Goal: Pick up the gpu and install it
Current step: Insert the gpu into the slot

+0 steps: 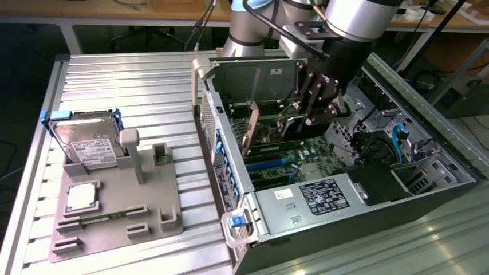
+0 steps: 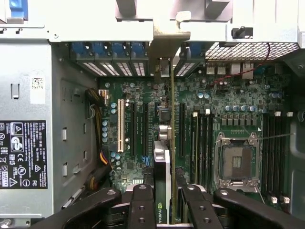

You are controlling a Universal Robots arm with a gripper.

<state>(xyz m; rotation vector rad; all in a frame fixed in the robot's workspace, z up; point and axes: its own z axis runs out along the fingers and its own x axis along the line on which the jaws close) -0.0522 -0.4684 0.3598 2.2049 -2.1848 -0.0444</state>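
The gripper (image 2: 164, 200) is clamping the gpu (image 2: 172, 143), an NVIDIA-labelled card with metal bracket, upright over the motherboard (image 2: 228, 109).

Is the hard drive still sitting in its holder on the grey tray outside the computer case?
Yes: in the exterior view the hard drive stands in its holder on the grey tray, beside the open computer case.

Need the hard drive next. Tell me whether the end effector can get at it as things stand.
Probably not: the end effector is down inside the computer case gripping the gpu, while the hard drive stands in its holder outside.
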